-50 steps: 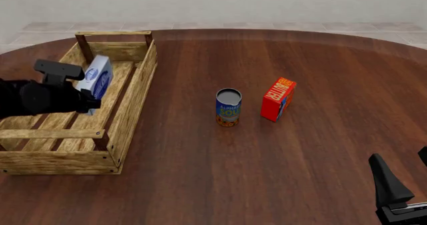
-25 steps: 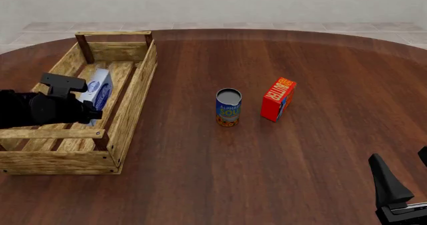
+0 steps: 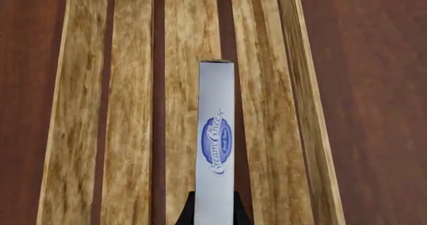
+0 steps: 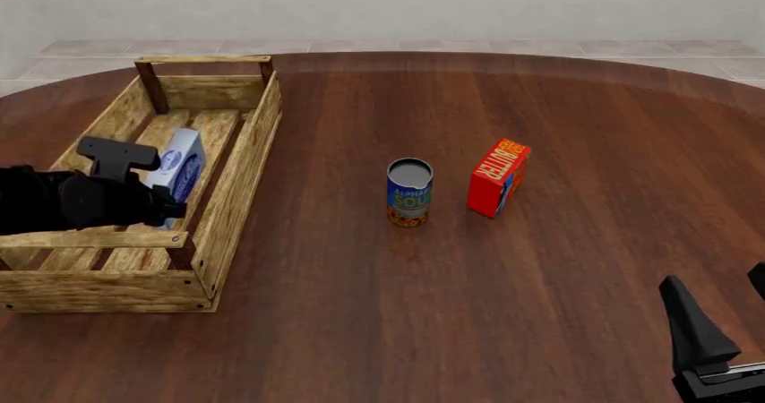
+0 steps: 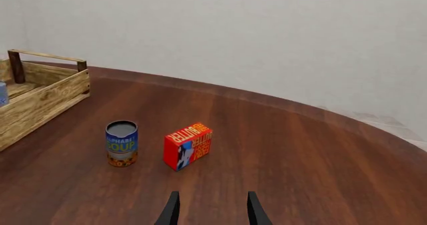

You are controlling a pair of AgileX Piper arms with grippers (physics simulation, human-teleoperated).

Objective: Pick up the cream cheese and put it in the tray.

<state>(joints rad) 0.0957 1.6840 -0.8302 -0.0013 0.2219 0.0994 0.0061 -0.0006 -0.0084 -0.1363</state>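
One table (image 4: pixel 502 278), round-edged and dark brown, carries every item. One tray (image 4: pixel 233 197), a light wooden slatted crate with low sides and darker corner posts, sits at the left of the front view. Two arms are present. The left gripper (image 4: pixel 161 208) is over the tray interior; its two dark fingertips (image 3: pixel 187 212) press against either side of the carton's near end in the left wrist view, so it is clenched on the cream cheese. The right gripper (image 5: pixel 210 207) is low at the right near edge of the table, its two fingers parted with nothing between them (released), well apart from all objects.

One soup can (image 4: pixel 409 192), blue and yellow, stands upright near the table centre. One butter box (image 4: pixel 497 177), red-orange, stands on edge just beside the can, on its right, not touching it. One cream cheese (image 4: pixel 177 158) carton, white with a blue oval logo, stands on edge inside the tray above the slats; contact with the slats cannot be determined.
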